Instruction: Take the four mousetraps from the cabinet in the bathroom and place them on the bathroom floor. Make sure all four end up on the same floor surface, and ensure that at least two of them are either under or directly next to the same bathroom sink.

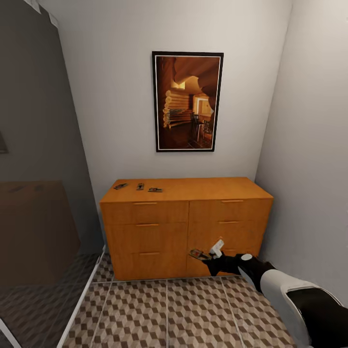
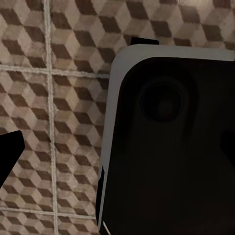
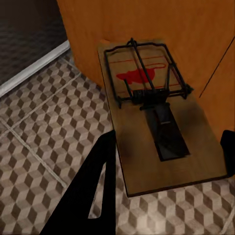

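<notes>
Right tool (image 1: 207, 255): clamped on one mousetrap (image 1: 198, 253), held low before the cabinet (image 1: 186, 227), above the bathroom floor (image 1: 169, 314). Left tool: empty. On cabinet top, toward 11 o'clock: three mousetraps (image 1: 139, 186) remaining. Judged early: none on floor yet; all four left to place.
</notes>
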